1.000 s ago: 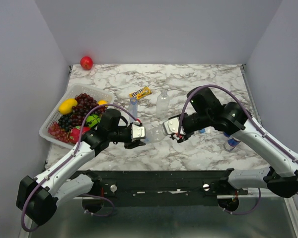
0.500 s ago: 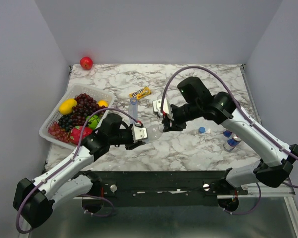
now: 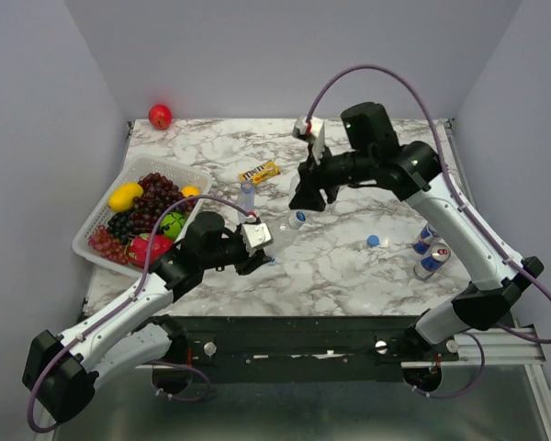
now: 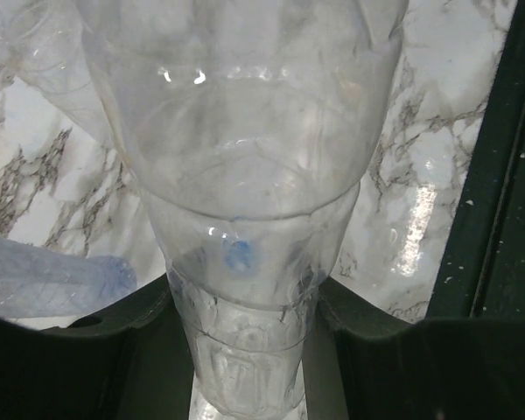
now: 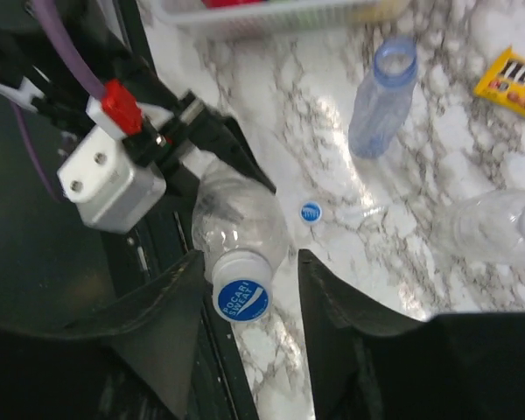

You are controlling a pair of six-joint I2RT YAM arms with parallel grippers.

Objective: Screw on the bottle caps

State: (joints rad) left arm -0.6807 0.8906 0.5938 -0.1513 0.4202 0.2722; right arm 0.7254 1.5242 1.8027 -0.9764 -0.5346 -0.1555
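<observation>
Across the scene spreads a white desk (image 3: 349, 276) veined with grey marble, boxed in by plain pale lilac walls (image 3: 285, 55). At the far left corner sits a round red apple (image 3: 160, 116). Near it, a white slatted plastic basket (image 3: 170, 164) holds dark grapes (image 3: 156, 191), a yellow fruit and other fruit.

The left pincer (image 4: 245, 337) is clenched on the base of a colourless bottle (image 5: 238, 223), thin, ribbed and see-through, held tilted. A blue cap (image 5: 242, 299) sits on its neck. A tiny loose cap (image 5: 311, 211) lies on the desk just beside it.

Behind stands a slim blue-tinted bottle (image 3: 247, 195), mouth open, near a yellow candy packet (image 3: 259, 172).

The right pincer (image 5: 249, 271) hangs released, its fingers spread either side of the capped neck with gaps showing.

Further right lies another blue cap (image 3: 374, 242), then two blue-and-silver cans (image 3: 433, 258).
</observation>
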